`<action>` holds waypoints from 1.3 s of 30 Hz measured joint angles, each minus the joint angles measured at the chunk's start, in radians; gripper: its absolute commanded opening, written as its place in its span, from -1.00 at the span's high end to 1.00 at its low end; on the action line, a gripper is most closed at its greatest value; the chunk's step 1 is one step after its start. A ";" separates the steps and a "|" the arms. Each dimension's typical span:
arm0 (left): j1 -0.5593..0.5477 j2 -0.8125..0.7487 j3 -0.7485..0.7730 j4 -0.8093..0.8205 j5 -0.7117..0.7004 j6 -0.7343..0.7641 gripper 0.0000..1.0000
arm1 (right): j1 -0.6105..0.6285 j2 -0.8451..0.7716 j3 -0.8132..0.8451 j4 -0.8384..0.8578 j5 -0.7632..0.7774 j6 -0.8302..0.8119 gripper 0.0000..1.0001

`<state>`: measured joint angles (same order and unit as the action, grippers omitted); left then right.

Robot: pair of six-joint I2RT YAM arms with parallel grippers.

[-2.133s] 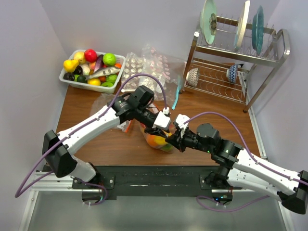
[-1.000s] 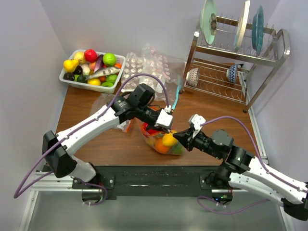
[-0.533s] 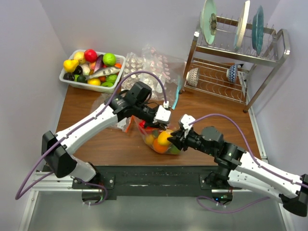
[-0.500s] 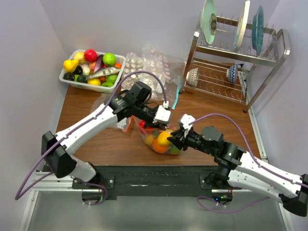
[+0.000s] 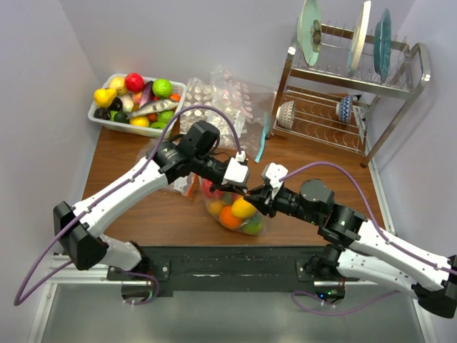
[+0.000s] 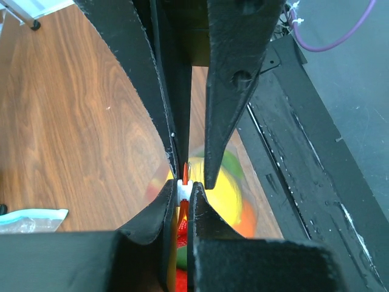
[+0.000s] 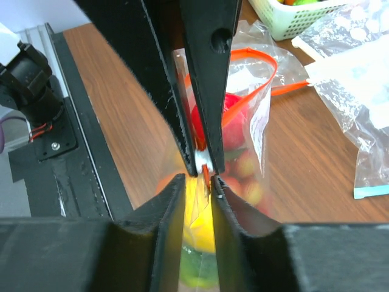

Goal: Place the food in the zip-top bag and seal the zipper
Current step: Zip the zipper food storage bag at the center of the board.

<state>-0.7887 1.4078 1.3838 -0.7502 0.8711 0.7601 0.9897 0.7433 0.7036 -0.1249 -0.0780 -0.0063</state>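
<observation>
L pincer [image 6: 184, 185] clamped on zipper [image 7: 266, 57]; R pincer [image 7: 204, 175] closing on same strip beside it; food [image 5: 243, 208] inside zip-top bag [image 7: 259, 121].

Wooden table [image 5: 118, 151] — white fruit tub [image 5: 128, 128], spare clear bags [image 5: 225, 96] — metal dish rack [image 5: 321, 121]

From above, the left claw [image 5: 240, 186] and right claw [image 5: 254, 194] meet over the mouth of the bag [image 5: 239, 218] and cover it. Seen from the left wrist, the zipper [image 6: 183, 210] is only a sliver pinched in that claw. The fruit [image 6: 228, 194] just beyond it is a yellow, green and orange blur. Just past the right claw, the lower fruit is blurred in the same way. The right claw does not yet press the zipper. Ahead of that claw and to its right, the tray [image 7: 292, 13] is cut by the top edge. A second bag [image 7: 364, 140] runs off the right edge.
</observation>
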 measured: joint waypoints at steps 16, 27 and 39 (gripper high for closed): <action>-0.003 0.000 0.000 -0.045 -0.019 0.003 1.00 | -0.001 0.050 0.010 -0.009 -0.055 -0.021 1.00; -0.027 -0.017 -0.002 0.008 -0.009 0.003 1.00 | 0.000 -0.071 -0.011 -0.043 -0.006 -0.004 1.00; -0.045 -0.023 -0.034 0.110 -0.016 -0.027 1.00 | 0.005 -0.203 -0.058 -0.048 0.084 0.061 1.00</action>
<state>-0.8341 1.3846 1.3495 -0.6403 0.8555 0.7326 0.9943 0.5400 0.6456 -0.1726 0.0055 0.0544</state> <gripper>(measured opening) 0.077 0.007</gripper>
